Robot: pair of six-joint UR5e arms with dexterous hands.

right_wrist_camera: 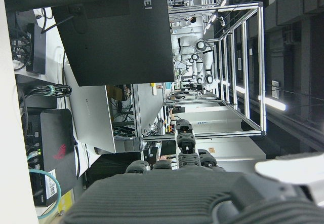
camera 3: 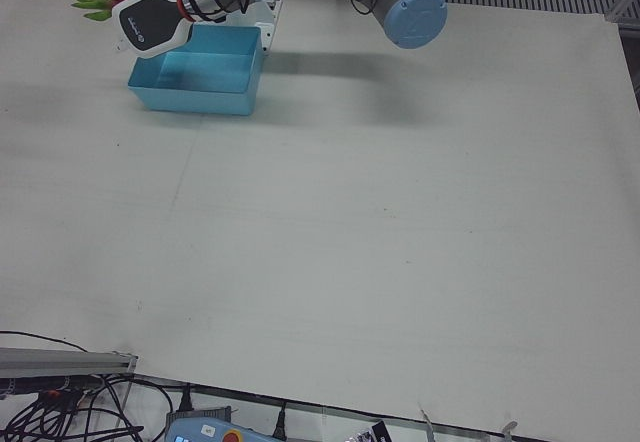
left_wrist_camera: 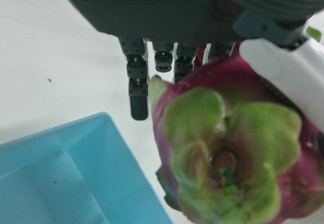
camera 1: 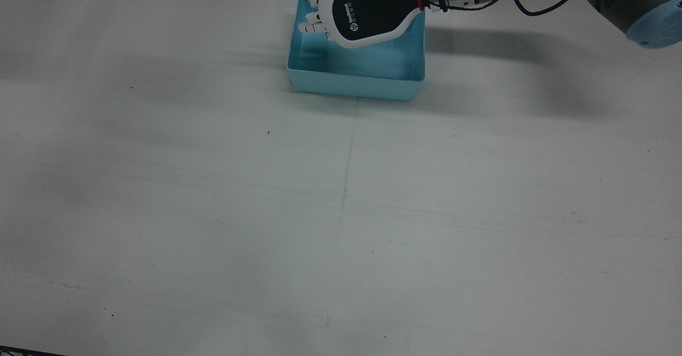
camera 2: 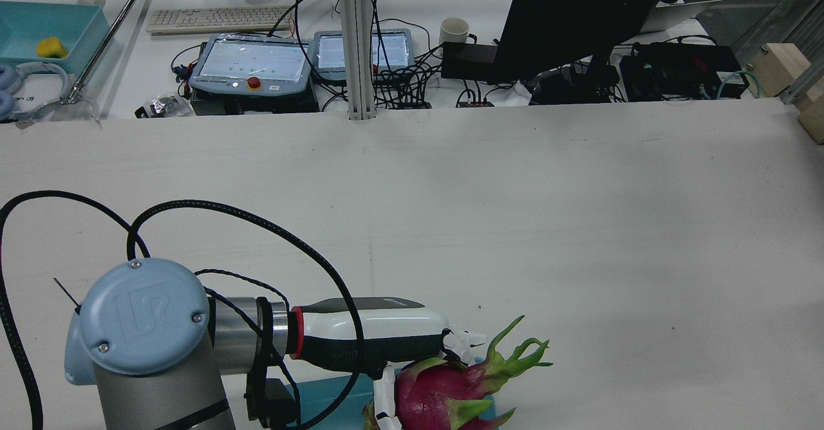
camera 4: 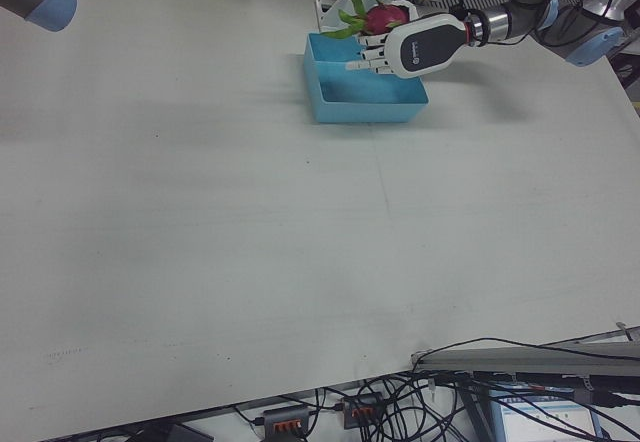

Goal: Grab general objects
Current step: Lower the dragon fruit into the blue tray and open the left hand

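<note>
**Op:** Rear view: my left hand [camera 2: 412, 346] is wrapping its fingers around the dragon fruit [camera 2: 444, 394], just over the blue bin's [camera 2: 322, 401] far edge.

**Buddy:** Left hand view?

**Op:** Fruit's filling it. Probably heavy and slick-skinned, so I'm gripping the body, not the soft leaves. Right hand view: fingers [right_wrist_camera: 185, 145] look open, empty.

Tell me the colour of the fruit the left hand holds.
Magenta dragon fruit with green scales, clearest in the rear view.
</note>
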